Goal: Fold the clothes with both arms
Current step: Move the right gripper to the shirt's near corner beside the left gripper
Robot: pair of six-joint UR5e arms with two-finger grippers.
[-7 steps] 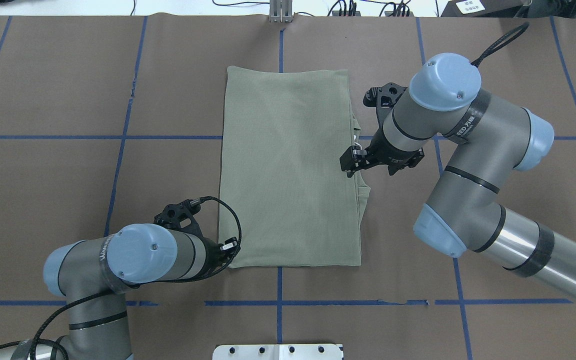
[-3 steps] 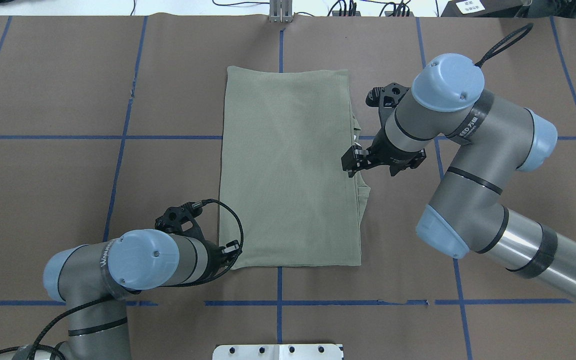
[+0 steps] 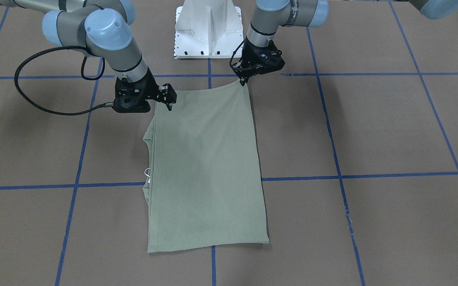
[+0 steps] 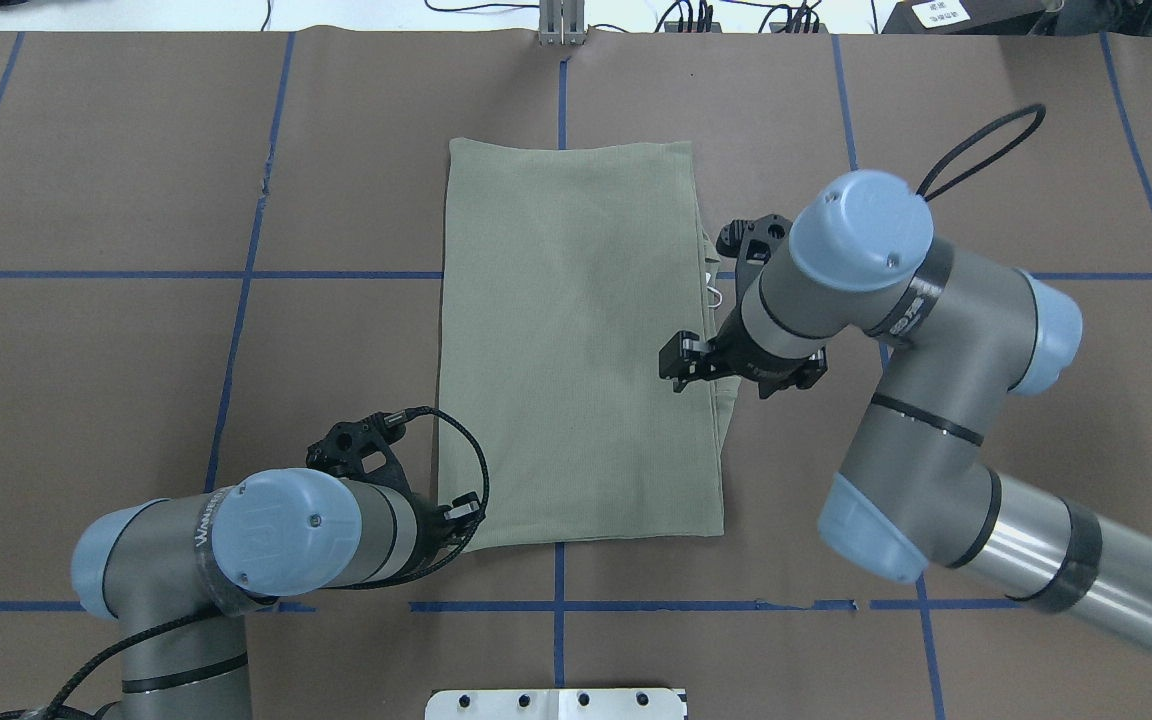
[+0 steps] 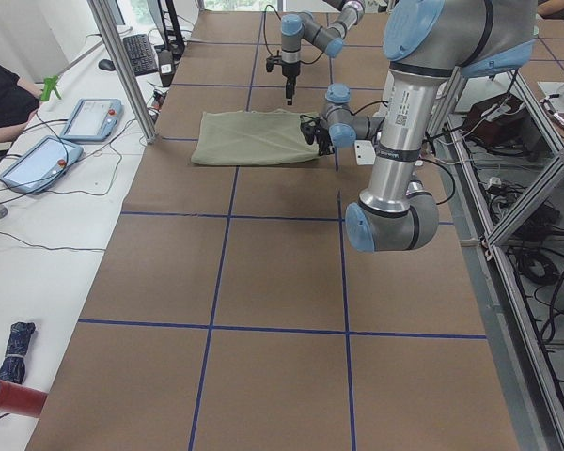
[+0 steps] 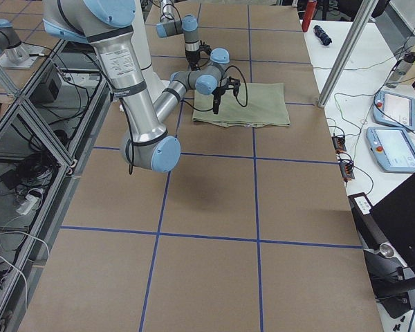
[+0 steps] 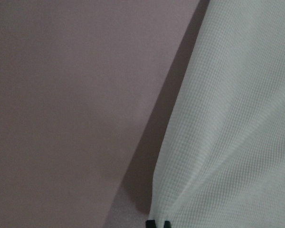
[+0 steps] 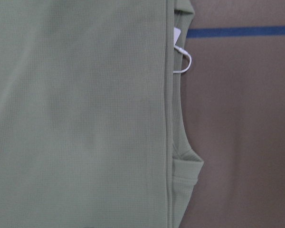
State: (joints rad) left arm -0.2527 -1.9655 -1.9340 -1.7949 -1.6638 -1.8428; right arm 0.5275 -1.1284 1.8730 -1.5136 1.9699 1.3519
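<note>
The sage-green knit shirt (image 4: 576, 340) lies flat in the middle of the brown table (image 4: 136, 350) with blue tape lines, folded already to a long narrow rectangle. The left pincer (image 4: 464, 512) is at the lower left corner of the cloth in the overhead view. In its wrist view the two black tips stand together with the corner between them, so it seems clamped on the shirt. The right pincer (image 4: 674, 368) hovers over the right edge, about halfway along. Whether its jaws are apart or together, I cannot tell.

I judge that the step is to take both lower corners and fold them toward the upper edge. For this the right pincer should go down the frame to the lower right corner and catch all layers there, because the right edge shows several loose layers and the white hang-tag loop (image 8: 183, 61). Then both arms should lift equally, keep the hem lightly stretched, and travel together so the fold stays straight
</note>
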